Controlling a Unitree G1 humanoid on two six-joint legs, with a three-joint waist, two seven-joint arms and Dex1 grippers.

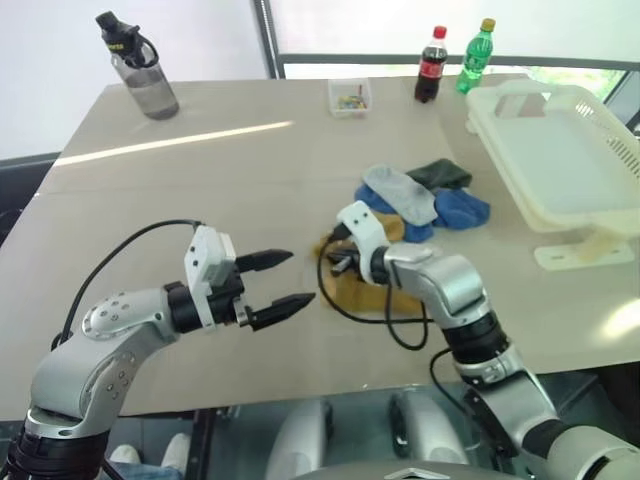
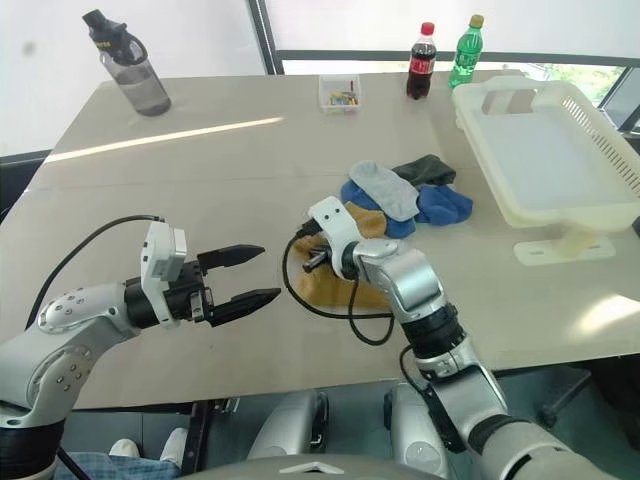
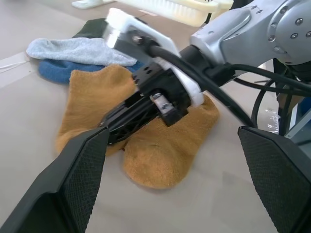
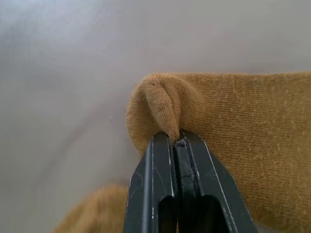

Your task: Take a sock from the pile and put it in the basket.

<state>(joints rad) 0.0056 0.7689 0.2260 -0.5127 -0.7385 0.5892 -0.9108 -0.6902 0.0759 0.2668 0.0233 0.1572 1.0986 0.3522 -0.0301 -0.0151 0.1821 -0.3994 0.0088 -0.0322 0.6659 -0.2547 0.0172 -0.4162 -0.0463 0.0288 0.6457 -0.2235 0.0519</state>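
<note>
Claw work at the pick-up stage: the right claw (image 4: 177, 141), pressed together, pinches a fold of a mustard sock (image 3: 160, 155) lying on the surface (image 1: 200, 190) beside the pile (image 1: 425, 200). Next comes pulling the mustard pair apart into two socks. Nearby, the left claw (image 1: 270, 287) hangs spread, pointing at the sock.

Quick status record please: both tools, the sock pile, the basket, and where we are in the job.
right tool: shut, pinching a fold of the mustard sock
left tool: open, empty, held beside that sock
pile: blue, grey and dark green socks heaped on the table
basket: no sock visible inside, to the robot's right of the pile
stage: sock gripped, not yet carried to basket
</note>
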